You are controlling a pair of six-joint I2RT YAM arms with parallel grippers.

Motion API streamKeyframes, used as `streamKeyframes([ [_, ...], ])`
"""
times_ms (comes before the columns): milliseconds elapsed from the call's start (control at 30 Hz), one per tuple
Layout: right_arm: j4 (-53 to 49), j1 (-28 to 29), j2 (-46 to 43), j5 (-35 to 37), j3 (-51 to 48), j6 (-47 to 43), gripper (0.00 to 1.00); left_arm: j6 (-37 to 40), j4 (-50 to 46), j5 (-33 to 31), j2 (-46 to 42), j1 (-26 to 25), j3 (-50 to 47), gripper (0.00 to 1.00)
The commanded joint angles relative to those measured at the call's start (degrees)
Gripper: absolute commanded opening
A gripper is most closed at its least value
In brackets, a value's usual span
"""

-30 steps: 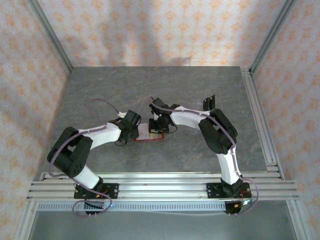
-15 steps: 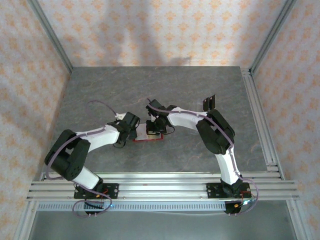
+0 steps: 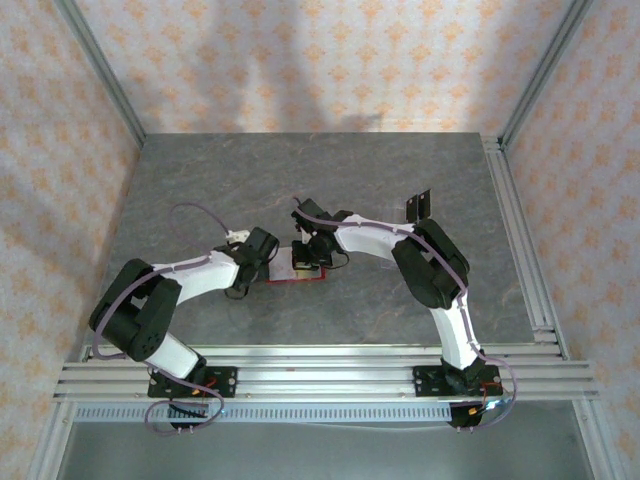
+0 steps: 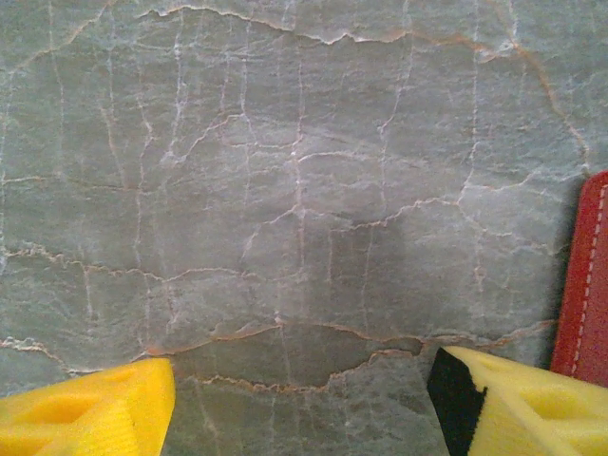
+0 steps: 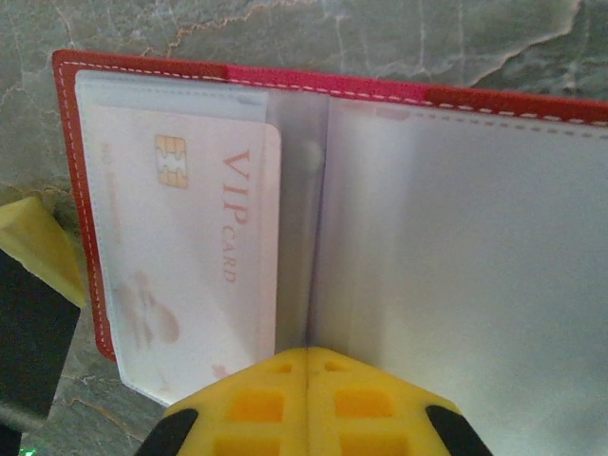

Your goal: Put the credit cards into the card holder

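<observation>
Now, nearest the rail, the left end effector (image 4: 299,408) is seen low over the worktop (image 4: 285,171). Its yellow fingertips are spread apart with only bare marble between them, so it is released and empty. Just off its right fingertip, the stitched red edge of the card holder (image 4: 587,275) is caught, near but not touched.

A little further in, the holder is laid open and flat. From above, its long axis runs left to right across the worktop, and the fold runs near to far. The right end effector (image 5: 306,399) is planted on the pale lining at the foot of that fold. Its two yellow fingers are clenched together and grasp nothing; by the look of it, the holder is being pinned down.

One pale VIP card (image 5: 190,237), chip showing, is already tucked into the clear pocket on the wrist view's left panel. The other panel is seen bare.

Farther back and to the right, a small dark object (image 3: 418,205) is spotted well apart from the holder. It is too small for it to be said whether the remaining credit cards are there.

If they are, the right arm is judged the nearer for a fetch. The left end effector, just beside the holder's left edge with the holder to its right, is better placed to steady it.
</observation>
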Motion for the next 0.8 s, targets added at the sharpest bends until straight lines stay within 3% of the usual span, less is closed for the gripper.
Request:
streamKeyframes([
  [0, -0.79, 0.36, -0.06, 0.53, 1.44, -0.21, 0.01, -0.10, 0.49, 0.69, 1.72, 0.15, -0.52, 0.74],
  [400, -0.53, 1.42, 3.41, -3.30, 4.93, 0.41, 0.01, 0.34, 2.48, 2.50, 4.34, -0.48, -0.74, 0.73],
  [567, -0.99, 0.92, 0.49, -1.57, 3.66, 0.03, 0.01, 0.16, 0.37, 2.07, 2.74, -0.56, 0.14, 0.73],
  [767, 0.46, -1.61, -7.60, 1.17, -1.77, 0.37, 0.22, 0.98, -5.67, 0.74, -3.44, -0.09, 3.67, 0.75],
])
